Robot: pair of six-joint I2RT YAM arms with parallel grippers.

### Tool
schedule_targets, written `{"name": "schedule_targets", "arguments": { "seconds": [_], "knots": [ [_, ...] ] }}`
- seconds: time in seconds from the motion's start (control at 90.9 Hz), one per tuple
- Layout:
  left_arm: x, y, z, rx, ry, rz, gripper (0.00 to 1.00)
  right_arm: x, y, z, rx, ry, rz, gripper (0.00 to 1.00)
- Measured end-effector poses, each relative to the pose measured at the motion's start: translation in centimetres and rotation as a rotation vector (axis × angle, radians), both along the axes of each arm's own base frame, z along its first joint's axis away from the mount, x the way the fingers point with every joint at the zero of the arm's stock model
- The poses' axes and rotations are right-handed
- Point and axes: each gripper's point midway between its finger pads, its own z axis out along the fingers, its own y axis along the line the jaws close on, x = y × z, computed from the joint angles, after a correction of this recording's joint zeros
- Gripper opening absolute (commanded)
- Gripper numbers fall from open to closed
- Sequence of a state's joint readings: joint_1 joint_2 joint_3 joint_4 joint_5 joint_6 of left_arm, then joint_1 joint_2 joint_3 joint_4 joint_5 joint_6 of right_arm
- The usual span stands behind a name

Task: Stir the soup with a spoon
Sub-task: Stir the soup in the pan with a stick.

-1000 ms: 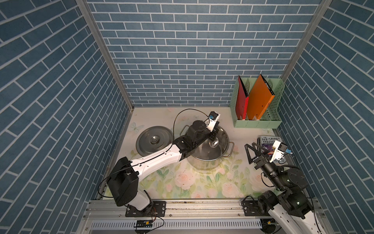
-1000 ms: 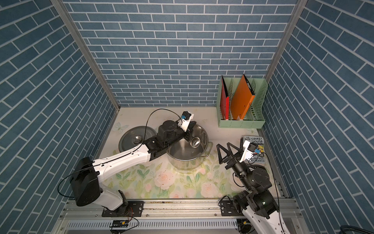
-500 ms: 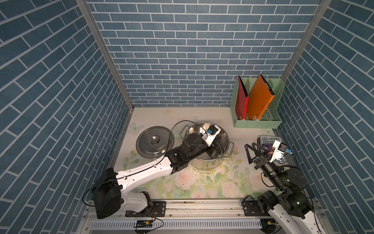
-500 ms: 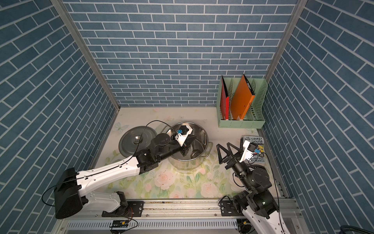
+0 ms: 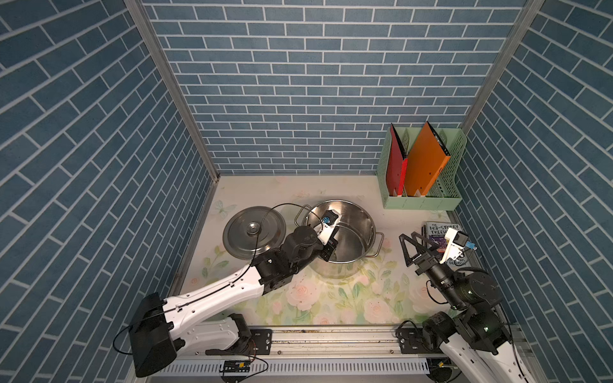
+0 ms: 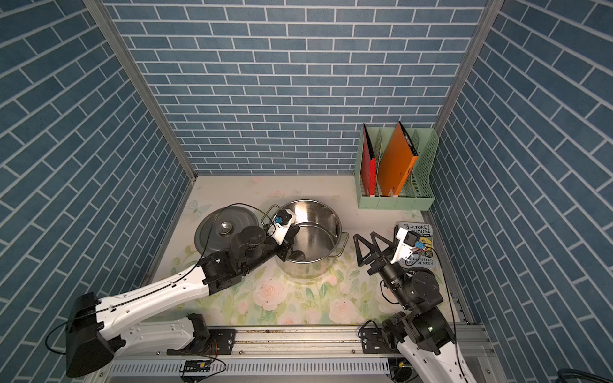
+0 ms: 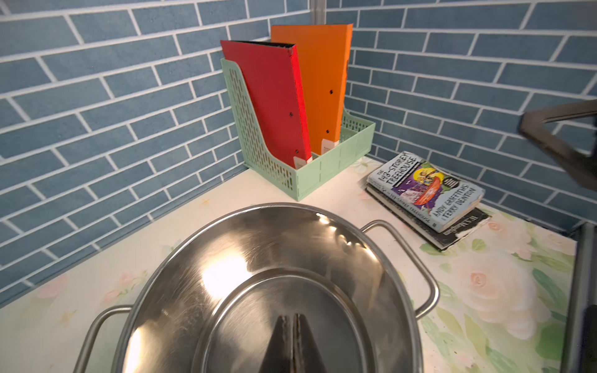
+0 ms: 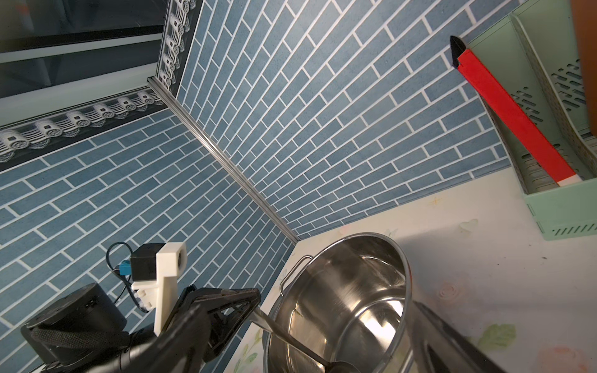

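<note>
Steel on steel: the left gripper [image 8: 256,305] is clamped on the spoon [image 8: 290,339], handle pinched, bowl low inside the pot [image 8: 400,258]. Stirring is the step in hand. Next, I'd say, comes a sweep round the base, clear of the wall. The right gripper [image 5: 404,250] hangs spread and empty beside the pot. The right wrist view shows the slanting handle; the left wrist view shows pressed fingertips [image 7: 281,345] and the pot.
</note>
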State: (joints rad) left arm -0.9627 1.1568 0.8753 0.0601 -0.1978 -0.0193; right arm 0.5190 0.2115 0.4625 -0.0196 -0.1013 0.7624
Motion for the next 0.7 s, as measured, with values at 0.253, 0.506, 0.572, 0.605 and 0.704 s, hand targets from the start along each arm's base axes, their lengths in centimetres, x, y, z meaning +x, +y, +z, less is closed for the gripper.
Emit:
{"name": "schedule_targets", "arguments": {
  "seconds": [0.253,0.506,0.572,0.605,0.704],
  "knots": [
    [4.6,3.5,0.1,0.055,-0.011,0.211,0.00,0.0,0.0,0.0,0.000,0.000,0.000,0.99],
    [8.8,3.0,0.7,0.051,-0.022,0.275,0.00,-0.2,-0.1,0.1,0.003,-0.006,-0.001,0.99],
    [9.6,1.9,0.5,0.045,-0.021,0.254,0.00,-0.2,-0.1,0.0,0.002,-0.004,-0.002,0.99],
    [9.9,1.3,0.5,0.042,-0.020,0.242,0.00,-0.2,-0.2,0.0,0.001,-0.003,-0.002,0.99],
    [10.7,-0.9,0.6,0.019,-0.018,0.186,0.00,-0.2,-0.2,-0.1,0.000,0.001,-0.004,0.99]
  ]
}}
